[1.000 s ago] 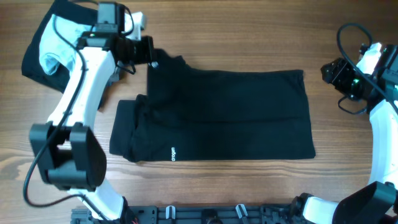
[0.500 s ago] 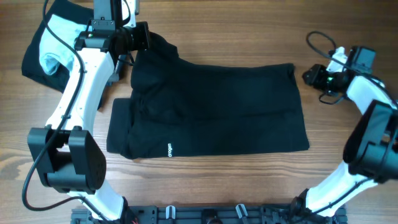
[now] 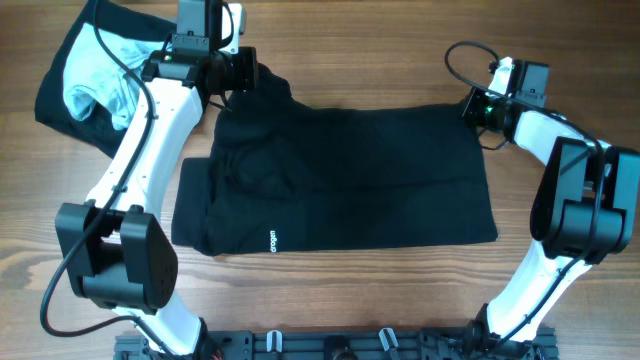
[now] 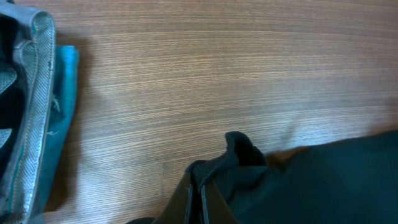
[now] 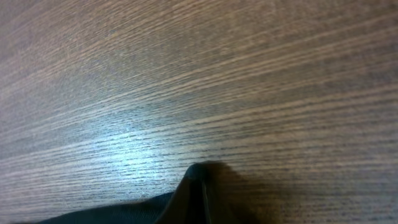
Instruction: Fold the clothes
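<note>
The large black garment (image 3: 360, 170) of the clothes lies spread across the middle of the wooden table, its small white logo (image 3: 272, 241) near the front edge. My left gripper (image 3: 248, 74) is shut on its far left corner, where the fabric bunches up past the jaws (image 4: 245, 152). In the left wrist view the left gripper (image 4: 200, 186) has its jaws pressed together on the cloth. My right gripper (image 3: 472, 108) sits at the far right corner, shut on it. In the right wrist view the right gripper (image 5: 200, 175) shows black cloth (image 5: 106, 214) running into it from the left.
A pile of other clothes lies at the far left corner, a pale blue one (image 3: 92, 95) on a black one (image 3: 52, 100); its grey and blue edge (image 4: 40, 93) shows in the left wrist view. A cable (image 3: 462, 55) loops behind the right arm. A rail (image 3: 350, 345) lines the front edge.
My right arm has swung left from the table's right edge to the garment's far right corner and shut there. The left gripper has shifted a little, and the garment slid slightly left.
</note>
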`<move>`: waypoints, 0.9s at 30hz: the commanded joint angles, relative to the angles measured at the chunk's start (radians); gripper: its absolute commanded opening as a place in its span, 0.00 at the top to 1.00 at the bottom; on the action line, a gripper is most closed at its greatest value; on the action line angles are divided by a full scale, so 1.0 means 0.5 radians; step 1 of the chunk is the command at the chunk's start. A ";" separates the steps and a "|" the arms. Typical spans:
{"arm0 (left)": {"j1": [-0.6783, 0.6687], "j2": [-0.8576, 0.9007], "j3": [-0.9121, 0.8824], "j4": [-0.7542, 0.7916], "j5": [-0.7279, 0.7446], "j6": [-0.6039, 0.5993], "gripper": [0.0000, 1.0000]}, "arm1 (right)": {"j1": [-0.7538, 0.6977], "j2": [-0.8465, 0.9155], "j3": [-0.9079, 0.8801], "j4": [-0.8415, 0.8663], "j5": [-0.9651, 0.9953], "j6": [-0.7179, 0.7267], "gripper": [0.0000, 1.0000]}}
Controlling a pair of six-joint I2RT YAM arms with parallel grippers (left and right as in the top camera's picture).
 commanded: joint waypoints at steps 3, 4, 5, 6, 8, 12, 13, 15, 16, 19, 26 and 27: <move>0.005 0.006 0.009 0.051 -0.132 0.031 0.96 | -0.072 -0.237 -0.047 -0.055 -0.072 0.043 0.96; 0.005 0.005 0.010 0.063 -0.131 0.031 0.96 | -0.072 -0.312 -0.047 -0.054 -0.091 -0.002 0.96; 0.005 0.005 0.010 0.063 -0.131 0.031 0.96 | -0.072 -0.372 -0.047 -0.055 -0.133 -0.061 0.96; 0.005 0.005 0.010 0.044 -0.130 0.031 0.96 | -0.071 -0.432 -0.047 -0.060 -0.154 -0.075 0.96; 0.005 -0.011 0.010 -0.026 -0.131 0.031 0.96 | -0.072 -0.518 -0.047 -0.094 -0.153 -0.073 0.96; 0.005 -0.091 0.010 -0.224 -0.132 0.031 0.96 | -0.072 -0.623 -0.047 -0.329 0.106 0.093 0.96; 0.005 -0.108 0.010 -0.284 -0.132 0.031 0.96 | -0.072 -0.639 -0.047 -0.392 0.183 0.115 0.96; 0.005 -0.121 0.010 -0.401 -0.131 0.031 0.96 | -0.072 -0.648 -0.047 -0.474 0.208 0.113 0.96; 0.005 -0.121 0.009 -0.497 -0.132 0.031 0.96 | -0.072 -0.648 -0.047 -0.515 0.208 0.114 0.96; 0.005 -0.121 0.004 -0.774 -0.179 0.031 0.96 | -0.072 -0.648 -0.047 -0.781 0.474 0.311 0.96; 0.164 -0.121 -0.038 -1.335 -0.326 -0.107 0.96 | -0.072 -0.652 -0.047 -1.098 0.529 0.257 0.96; 0.198 -0.121 -0.038 -1.415 -0.325 -0.130 0.96 | -0.072 -0.658 -0.047 -1.139 0.529 0.257 0.96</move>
